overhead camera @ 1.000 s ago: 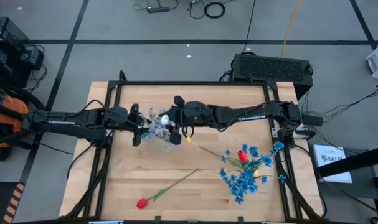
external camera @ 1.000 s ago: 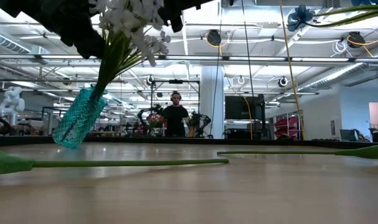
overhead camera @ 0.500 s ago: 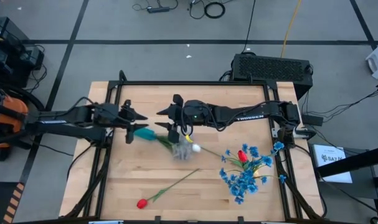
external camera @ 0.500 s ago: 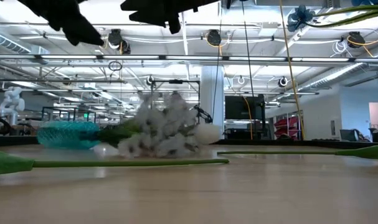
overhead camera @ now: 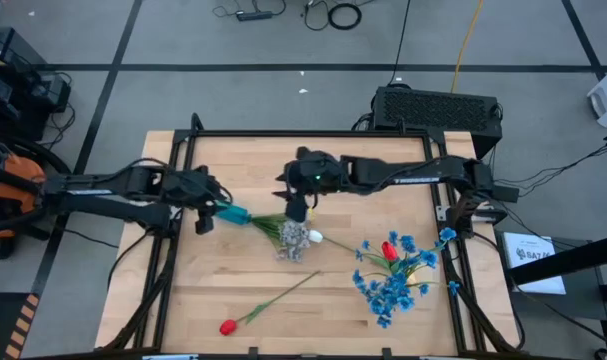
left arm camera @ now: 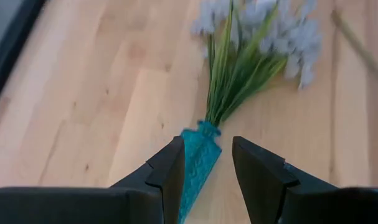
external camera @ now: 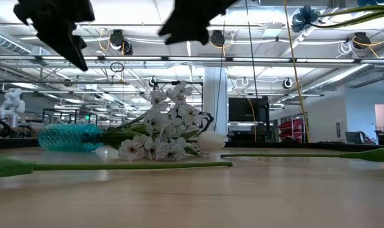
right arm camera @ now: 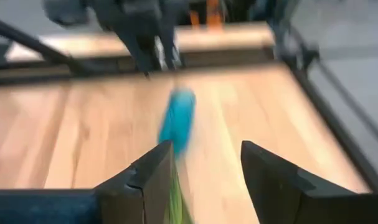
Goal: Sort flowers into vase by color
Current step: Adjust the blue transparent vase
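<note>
Where the teal vase (overhead camera: 233, 214) lies tipped on its side on the table (overhead camera: 213, 290), its pale blue-white sprays (overhead camera: 292, 239) spill from the mouth across the boards. Long axis: base toward the left arm, blooms toward the right arm. Left hand (overhead camera: 205, 208): nearer, at the vase's base, fingers apart, holding nothing. Right hand (overhead camera: 296, 205): above the stems, likewise open and empty. Elsewhere: bright blue sprays (overhead camera: 391, 285), red tulip (overhead camera: 228, 326).
</note>
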`<action>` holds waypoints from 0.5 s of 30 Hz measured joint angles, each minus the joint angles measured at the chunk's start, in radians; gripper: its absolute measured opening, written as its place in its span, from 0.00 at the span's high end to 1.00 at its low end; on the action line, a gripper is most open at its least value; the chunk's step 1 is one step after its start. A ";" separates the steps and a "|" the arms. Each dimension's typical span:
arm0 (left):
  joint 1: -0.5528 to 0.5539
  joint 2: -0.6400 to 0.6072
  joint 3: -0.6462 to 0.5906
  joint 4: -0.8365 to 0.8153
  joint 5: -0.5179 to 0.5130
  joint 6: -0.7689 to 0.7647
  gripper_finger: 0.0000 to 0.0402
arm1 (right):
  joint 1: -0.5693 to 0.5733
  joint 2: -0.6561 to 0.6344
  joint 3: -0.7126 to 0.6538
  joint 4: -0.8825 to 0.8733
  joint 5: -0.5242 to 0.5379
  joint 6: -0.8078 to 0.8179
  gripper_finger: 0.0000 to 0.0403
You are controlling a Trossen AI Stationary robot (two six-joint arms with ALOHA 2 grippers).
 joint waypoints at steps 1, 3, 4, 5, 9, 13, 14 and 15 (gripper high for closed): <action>0.000 0.025 0.000 -0.002 0.000 0.010 0.65 | -0.006 -0.013 0.000 -0.061 0.000 0.022 0.55; 0.000 0.081 0.000 -0.017 0.001 0.052 0.65 | -0.017 -0.040 0.000 -0.177 0.001 0.065 0.55; 0.000 0.111 0.000 -0.029 0.001 0.072 0.65 | -0.022 -0.054 0.000 -0.234 0.000 0.081 0.55; 0.000 0.141 0.000 -0.038 0.001 0.088 0.65 | -0.027 -0.066 0.000 -0.280 0.002 0.092 0.55; 0.000 0.269 0.038 -0.113 0.001 0.167 0.65 | -0.039 -0.099 0.000 -0.426 0.004 0.105 0.55; 0.000 0.377 0.087 -0.180 0.001 0.231 0.65 | -0.043 -0.118 0.000 -0.504 0.004 0.090 0.55; 0.000 0.396 0.095 -0.181 0.000 0.236 0.65 | -0.043 -0.120 0.000 -0.516 0.004 0.086 0.55; 0.000 0.409 0.099 -0.174 -0.001 0.234 0.65 | -0.043 -0.122 0.001 -0.526 0.003 0.083 0.55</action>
